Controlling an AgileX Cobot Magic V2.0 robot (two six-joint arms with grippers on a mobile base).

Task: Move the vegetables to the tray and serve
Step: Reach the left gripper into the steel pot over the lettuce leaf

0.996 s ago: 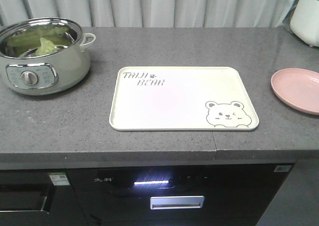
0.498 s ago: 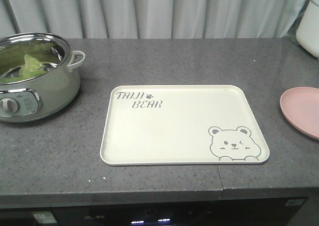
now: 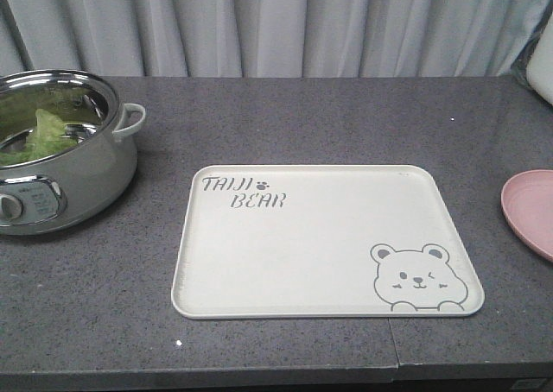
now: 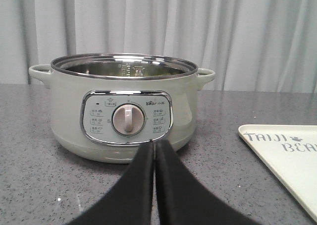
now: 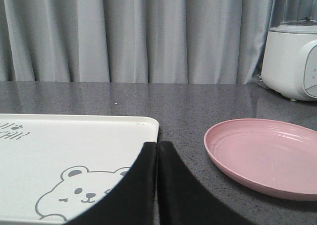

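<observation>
Tray (image 3: pixel 328 237) lies bare mid-counter (image 3: pixel 302 116), lettering on the far-left side, bear at the near-right corner. Nothing is on it yet.

Pot (image 3: pixel 95 180) stands left of the tray and apart from it, with its lid off. The vegetables (image 3: pixel 47 129) are inside it, green leaves lying against the steel wall. The pink plate (image 3: pixel 531 211) sits right of the tray, not touching, and isn't the target.

Left gripper (image 4: pixel 154 143) faces the pot's dial (image 4: pixel 129 119) from above counter height. Its fingers are pressed together and hold nothing. Right gripper (image 5: pixel 157 144) is likewise closed and empty, raised short of the tray's near-right corner with the plate to its right.

Step in hand, as I read it, is the left arm's reach into the pot:
- Raise it first. It's below the rim now and a straight drive hits the wall.
- Open the fingers before going over the rim, then come down from above.
- Pinch a pale rib rather than a crinkly edge. The leaves look limp and may tear or slip.
- Lift clear of the rim before swinging right.
- Release over the tray's middle.
- Keep the right arm out of that path.

Versus 0.5 s ago:
- The front view sits closer. The tray fills more of the frame, and the pot and plate have slid toward the edges.
- The white appliance (image 5: pixel 292 61) is nearly out of the front view.
- The layout of things looks unchanged, so probably only the base moved in.
</observation>
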